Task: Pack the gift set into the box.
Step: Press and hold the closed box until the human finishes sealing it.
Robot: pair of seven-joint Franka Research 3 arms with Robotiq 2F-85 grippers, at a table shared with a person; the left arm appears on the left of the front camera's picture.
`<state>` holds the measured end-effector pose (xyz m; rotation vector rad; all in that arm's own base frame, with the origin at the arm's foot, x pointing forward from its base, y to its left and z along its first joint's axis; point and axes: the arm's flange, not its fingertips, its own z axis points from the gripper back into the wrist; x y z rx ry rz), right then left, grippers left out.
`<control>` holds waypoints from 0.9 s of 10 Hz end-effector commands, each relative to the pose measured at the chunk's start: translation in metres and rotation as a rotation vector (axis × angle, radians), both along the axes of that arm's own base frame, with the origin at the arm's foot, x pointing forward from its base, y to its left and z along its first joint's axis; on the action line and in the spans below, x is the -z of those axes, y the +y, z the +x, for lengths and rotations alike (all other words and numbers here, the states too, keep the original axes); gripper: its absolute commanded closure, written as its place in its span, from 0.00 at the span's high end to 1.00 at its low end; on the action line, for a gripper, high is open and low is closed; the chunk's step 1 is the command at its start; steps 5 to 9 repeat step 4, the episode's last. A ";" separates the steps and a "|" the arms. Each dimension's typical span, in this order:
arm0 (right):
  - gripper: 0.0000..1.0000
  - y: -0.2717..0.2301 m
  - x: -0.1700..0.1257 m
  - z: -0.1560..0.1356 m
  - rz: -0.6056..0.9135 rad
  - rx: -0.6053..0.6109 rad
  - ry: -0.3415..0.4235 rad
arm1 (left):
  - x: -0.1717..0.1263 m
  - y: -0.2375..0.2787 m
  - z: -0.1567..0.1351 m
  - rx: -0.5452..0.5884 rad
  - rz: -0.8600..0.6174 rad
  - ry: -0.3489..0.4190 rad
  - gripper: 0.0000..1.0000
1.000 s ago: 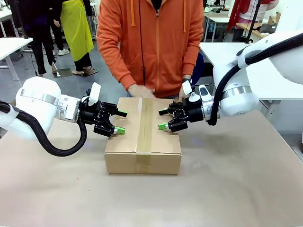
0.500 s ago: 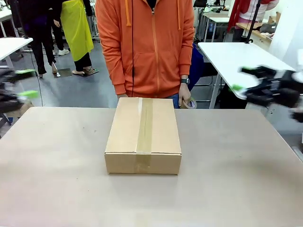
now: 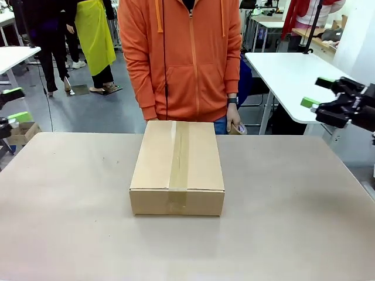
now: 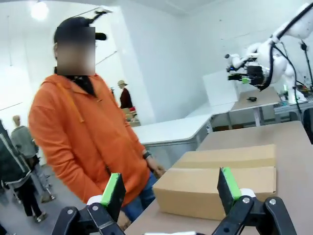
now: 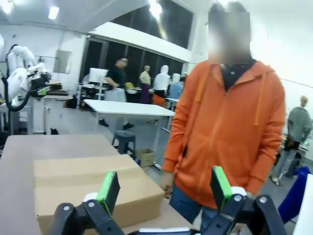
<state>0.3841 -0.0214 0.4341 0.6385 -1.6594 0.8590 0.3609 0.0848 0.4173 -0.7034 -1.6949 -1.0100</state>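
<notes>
The box (image 3: 177,167) is a brown cardboard carton lying shut in the middle of the table, with a strip of tape (image 3: 179,155) down its top. The pouch, the small white box and the black stick are out of view. My left gripper (image 3: 16,104) hangs open at the far left edge, well away from the box. My right gripper (image 3: 317,92) is open at the far right, above the table's corner. The left wrist view has its open gripper (image 4: 171,191) facing the box (image 4: 220,183). In the right wrist view the open gripper (image 5: 164,188) faces the box (image 5: 93,191).
A person in an orange hoodie (image 3: 181,58) stands at the far edge behind the box, one hand (image 3: 235,125) holding a small roll. A white table (image 3: 287,70) stands at the back right. A small carton (image 3: 23,132) sits on the floor at the left.
Both grippers have pulled back from beside the box to the picture's far left and right edges. The person's hands have come off the box top.
</notes>
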 end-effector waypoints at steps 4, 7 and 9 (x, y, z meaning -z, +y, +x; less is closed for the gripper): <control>1.00 -0.001 -0.004 -0.006 0.014 -0.004 -0.003 | -0.004 0.000 -0.005 -0.017 -0.001 -0.005 1.00; 1.00 -0.001 -0.004 -0.006 0.014 -0.004 -0.003 | -0.004 0.000 -0.005 -0.017 -0.001 -0.005 1.00; 1.00 -0.001 -0.004 -0.006 0.014 -0.004 -0.003 | -0.004 0.000 -0.005 -0.017 -0.001 -0.005 1.00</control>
